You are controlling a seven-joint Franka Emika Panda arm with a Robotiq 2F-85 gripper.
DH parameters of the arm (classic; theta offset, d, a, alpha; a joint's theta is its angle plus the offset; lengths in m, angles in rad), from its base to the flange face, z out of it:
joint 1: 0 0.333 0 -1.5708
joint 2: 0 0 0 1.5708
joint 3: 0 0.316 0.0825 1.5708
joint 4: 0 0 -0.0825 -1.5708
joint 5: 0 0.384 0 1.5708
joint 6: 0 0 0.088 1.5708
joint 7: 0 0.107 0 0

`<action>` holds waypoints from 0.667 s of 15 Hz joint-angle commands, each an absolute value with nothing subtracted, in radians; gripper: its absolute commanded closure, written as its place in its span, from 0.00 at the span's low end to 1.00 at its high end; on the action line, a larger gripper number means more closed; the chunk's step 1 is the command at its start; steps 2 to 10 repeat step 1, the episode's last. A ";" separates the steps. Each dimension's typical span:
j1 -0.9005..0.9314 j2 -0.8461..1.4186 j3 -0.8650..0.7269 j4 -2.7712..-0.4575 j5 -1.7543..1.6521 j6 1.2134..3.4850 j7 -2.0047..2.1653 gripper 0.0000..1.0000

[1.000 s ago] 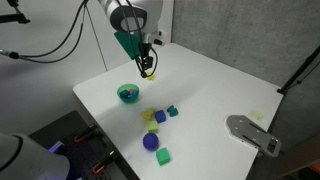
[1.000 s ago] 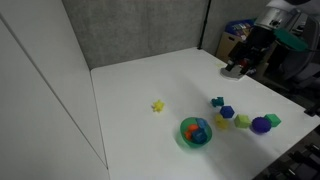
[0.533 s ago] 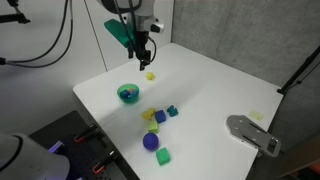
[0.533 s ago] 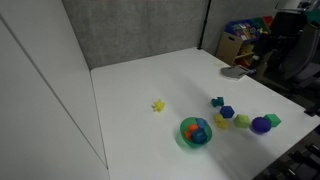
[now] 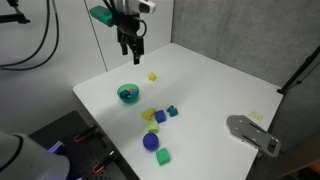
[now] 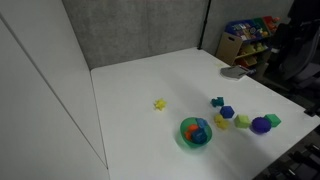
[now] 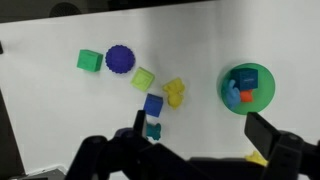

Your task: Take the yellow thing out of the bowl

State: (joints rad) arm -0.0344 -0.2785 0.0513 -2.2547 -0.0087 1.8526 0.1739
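The small pale-yellow chunk (image 5: 152,76) lies on the white table outside the bowl, and it also shows in an exterior view (image 6: 158,104). In the wrist view it peeks out at the bottom (image 7: 257,158), beside my right finger. The teal-green bowl (image 5: 128,99) (image 6: 186,140) (image 7: 262,108) stands nearby and holds blue and orange pieces. My gripper (image 5: 130,45) (image 7: 200,135) hangs high above the table, behind the bowl, open and empty.
Toy blocks lie in a cluster: a larger yellow piece (image 7: 175,92), a blue block (image 7: 153,104), a teal block (image 7: 152,128), a green block (image 7: 90,60) and a dark blue ball (image 7: 120,58). A grey object (image 5: 252,132) lies at the table's far corner.
My gripper has risen and drawn back from the yellow chunk, which stays on the table. The arm has moved to the right edge of the exterior view that shows the shelves.
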 commanded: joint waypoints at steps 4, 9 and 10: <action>-0.024 -0.285 0.045 -2.253 -0.018 1.837 0.178 0.00; -0.024 -0.285 0.045 -2.253 -0.018 1.837 0.178 0.00; -0.024 -0.285 0.045 -2.253 -0.018 1.837 0.178 0.00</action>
